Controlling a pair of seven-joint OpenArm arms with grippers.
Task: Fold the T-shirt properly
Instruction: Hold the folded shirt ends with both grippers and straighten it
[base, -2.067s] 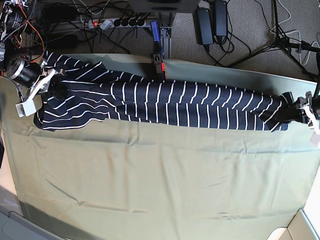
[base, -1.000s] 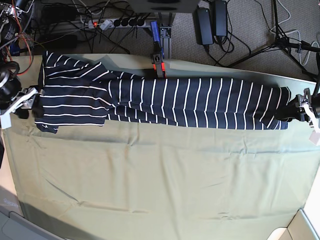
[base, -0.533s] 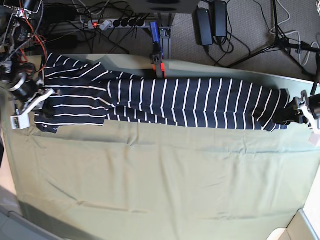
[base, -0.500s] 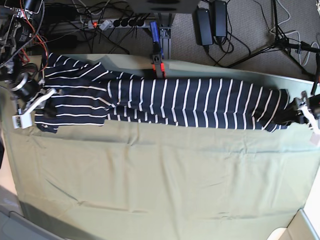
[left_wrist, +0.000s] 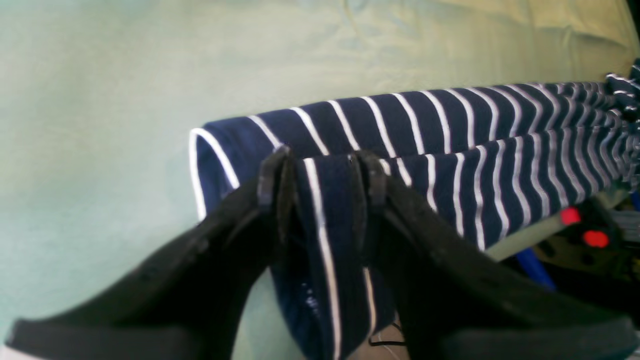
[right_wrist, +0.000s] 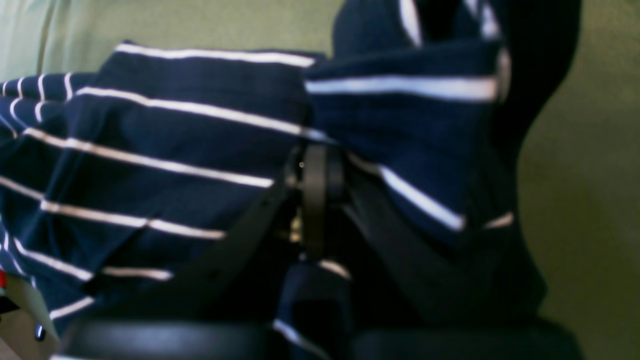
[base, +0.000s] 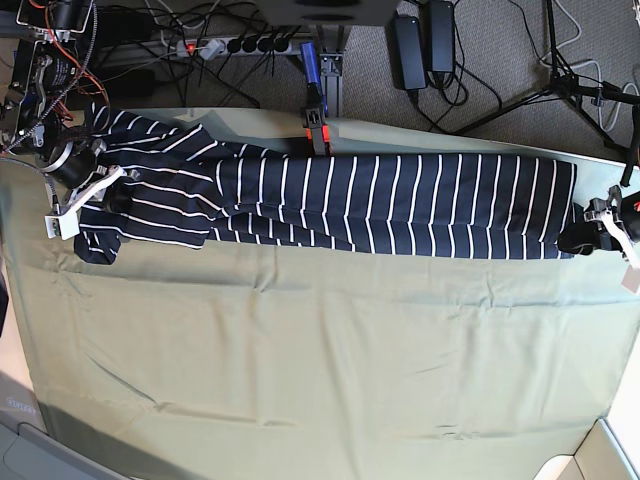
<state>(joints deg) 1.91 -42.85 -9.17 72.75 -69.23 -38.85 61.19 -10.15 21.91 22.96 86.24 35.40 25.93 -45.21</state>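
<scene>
The navy T-shirt (base: 380, 200) with thin white stripes lies stretched in a long band across the back of the table. At its right end my left gripper (base: 585, 232) is partly open around a fold of the hem; the left wrist view shows striped fabric (left_wrist: 325, 210) between the two black fingers (left_wrist: 272, 172). My right gripper (base: 112, 195) is at the shirt's left end, by the sleeves. In the right wrist view its fingertips (right_wrist: 315, 175) meet, with striped cloth (right_wrist: 175, 150) bunched around and over them.
An olive-green cloth (base: 320, 360) covers the whole table. An orange and blue clamp (base: 317, 125) stands at the back edge, just behind the shirt. Behind the table are a power strip (base: 240, 45), cables and tripod legs (base: 560, 80). A pale box corner (base: 610, 455) shows at the front right.
My right gripper came down onto the shirt's sleeve end and closed there. The shirt's right end now lies flatter and squarer. My left gripper opened partway.
</scene>
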